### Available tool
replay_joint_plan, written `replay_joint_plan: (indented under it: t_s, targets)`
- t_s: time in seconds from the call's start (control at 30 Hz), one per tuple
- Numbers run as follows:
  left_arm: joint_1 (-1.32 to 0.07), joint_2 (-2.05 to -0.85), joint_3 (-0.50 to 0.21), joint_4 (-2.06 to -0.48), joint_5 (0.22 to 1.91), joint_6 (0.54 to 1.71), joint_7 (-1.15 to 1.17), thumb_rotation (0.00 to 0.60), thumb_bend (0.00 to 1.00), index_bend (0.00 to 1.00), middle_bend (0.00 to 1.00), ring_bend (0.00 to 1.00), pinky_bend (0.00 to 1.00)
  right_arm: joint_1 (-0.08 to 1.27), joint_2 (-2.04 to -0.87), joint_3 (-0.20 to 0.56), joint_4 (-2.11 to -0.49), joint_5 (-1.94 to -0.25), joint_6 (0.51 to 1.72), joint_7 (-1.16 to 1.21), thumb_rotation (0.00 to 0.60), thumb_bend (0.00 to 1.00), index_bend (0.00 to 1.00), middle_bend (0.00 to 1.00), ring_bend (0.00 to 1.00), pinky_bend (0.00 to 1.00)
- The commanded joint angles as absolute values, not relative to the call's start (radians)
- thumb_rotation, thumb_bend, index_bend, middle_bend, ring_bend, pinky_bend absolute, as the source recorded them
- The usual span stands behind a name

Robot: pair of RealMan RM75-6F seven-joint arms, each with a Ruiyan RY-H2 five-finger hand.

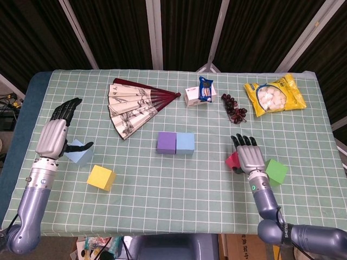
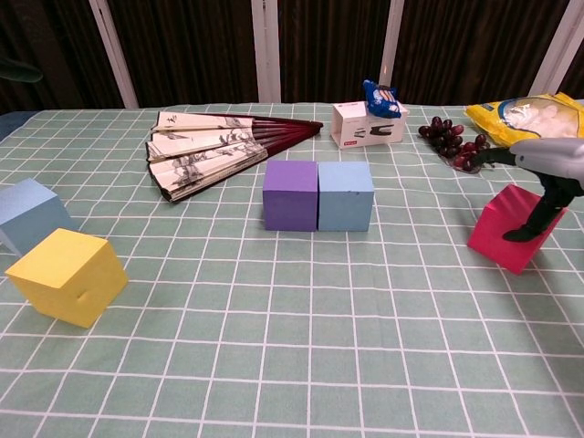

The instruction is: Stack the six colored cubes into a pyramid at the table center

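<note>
1. Base started: purple cube point(image 1: 166, 142) and blue cube point(image 1: 185, 143) sit touching, side by side at the centre of the table point(image 1: 179, 189). Nothing stacked on them.
2. Right hand point(image 1: 250, 156) lies over the red cube point(image 2: 513, 228), thumb down its side; whether the fingers point(image 1: 244, 141) truly pinch it, cannot tell.
3. Green cube point(image 1: 275, 171) just beside that hand, untouched.
4. Left hand point(image 1: 54, 134), fingers spread, hovers by the light-blue cube point(image 1: 79, 152); yellow cube point(image 1: 101, 177) near.
5. Judgement: four cubes left to place.
</note>
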State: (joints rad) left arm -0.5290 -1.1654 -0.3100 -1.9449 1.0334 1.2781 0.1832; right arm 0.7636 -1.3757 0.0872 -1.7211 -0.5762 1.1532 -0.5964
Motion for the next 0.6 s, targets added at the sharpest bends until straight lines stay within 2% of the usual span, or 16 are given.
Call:
replay_joint_plan:
  t_s: [0.03,0.27,0.33,0.47,0.6]
  targets:
    - [-0.529,-1.166,-0.31,-1.945,1.034,1.279,0.184,0.6,0.12,0.0,0.03,0.03,0.0,0.758,-1.376,0.089,-1.71,-0.563,1.153,-0.604,0.6,0.27,0.0,0.02,0.0,0.0]
    - [-0.529,-1.168,-0.31,-1.944,1.033,1.282,0.186,0.6,0.12,0.0,0.03,0.03,0.0,0.752,-1.375,0.105,-1.688,-0.517,1.164,-0.632,0.6,0.27,0.0,0.03,0.0,0.0]
    - [-0.529,-1.168,-0.31,-1.944,1.033,1.282,0.186,0.6,0.12,0.0,0.03,0.03,0.0,0.749,-1.376,0.106,-1.684,-0.512,1.162,-0.635,0.6,0.27,0.0,0.09,0.01,0.0]
    - [-0.53,-1.169,-0.309,-1.944,1.031,1.28,0.185,0.6,0.12,0.0,0.03,0.03,0.0,0.74,-1.384,0.115,-1.673,-0.517,1.158,-0.622,0.6,0.27,0.0,0.24,0.08,0.0]
    - [-0.53,-1.169,-0.31,-1.944,1.032,1.28,0.184,0.6,0.12,0.0,0.03,0.03,0.0,0.736,-1.391,0.12,-1.662,-0.539,1.148,-0.61,0.6,0.27,0.0,0.29,0.12,0.0]
